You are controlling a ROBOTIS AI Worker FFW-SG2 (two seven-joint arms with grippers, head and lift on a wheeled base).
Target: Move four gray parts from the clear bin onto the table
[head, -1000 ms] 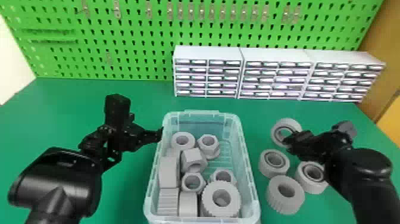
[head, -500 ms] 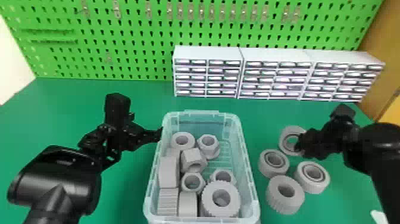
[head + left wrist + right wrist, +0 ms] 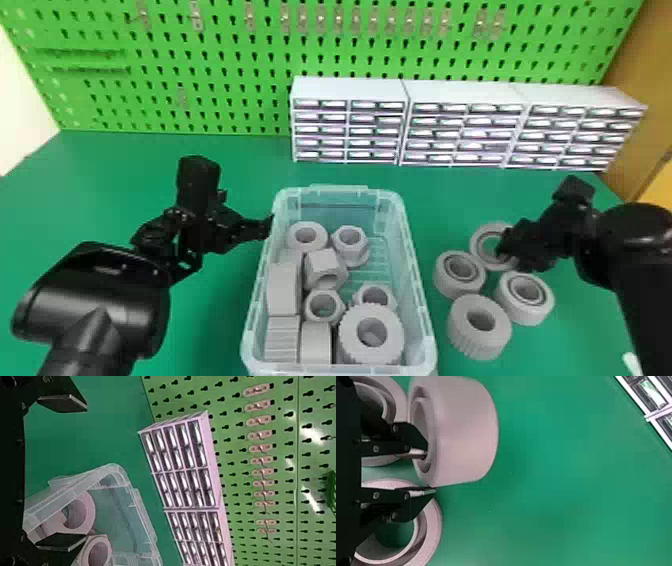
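Note:
The clear bin (image 3: 424,320) holds several gray parts, among them a large ribbed ring (image 3: 356,345) and a hex nut (image 3: 350,237). My left gripper (image 3: 235,200) stands open at the bin's far left corner; in the left wrist view, the gripper (image 3: 62,473) has nothing between its widely spread fingers. On the table right of the bin, my right gripper (image 3: 506,247) is at the farthest gray ring (image 3: 482,240). The right wrist view has the gripper (image 3: 429,473) opening at the wall of that ring (image 3: 462,431), one fingertip inside its hole, the other outside.
Three other gray rings (image 3: 442,282) stand on the green table (image 3: 235,155), close in front of the right gripper. Behind lie white drawer cabinets (image 3: 350,90) against a green pegboard (image 3: 240,85). The bin's tall wall (image 3: 417,280) separates its parts from the rings.
My right gripper and the farthest ring have shifted right and a little nearer the robot, and the right forearm has swung. The left arm and the bin have kept still.

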